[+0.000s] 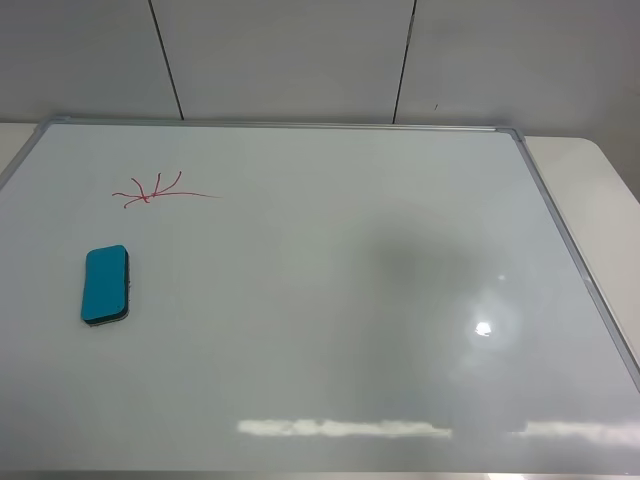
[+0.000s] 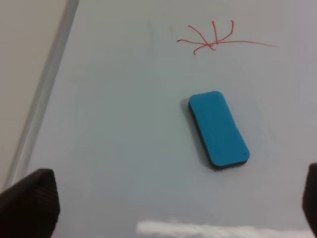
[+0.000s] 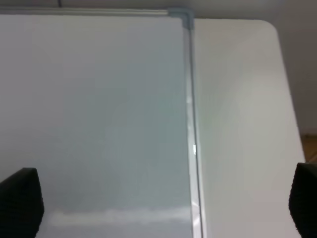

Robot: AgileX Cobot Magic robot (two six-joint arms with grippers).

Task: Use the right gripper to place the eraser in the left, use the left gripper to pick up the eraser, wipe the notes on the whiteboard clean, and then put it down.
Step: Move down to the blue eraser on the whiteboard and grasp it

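The teal-blue eraser (image 1: 105, 284) lies flat on the left part of the whiteboard (image 1: 330, 300), just below the red notes (image 1: 152, 192). In the left wrist view the eraser (image 2: 218, 129) sits ahead of my left gripper (image 2: 178, 201), with the notes (image 2: 215, 39) beyond it. The left fingertips (image 2: 29, 201) stand wide apart with nothing between them, so it is open. My right gripper (image 3: 161, 201) is open and empty too, hovering over the whiteboard's right frame (image 3: 190, 124). Neither arm appears in the exterior high view.
The whiteboard covers most of a pale table (image 1: 610, 200), whose bare strip shows on the right (image 3: 237, 124). A grey panelled wall (image 1: 300, 60) rises behind the board. Lamp glare (image 1: 483, 327) reflects on the board's lower right.
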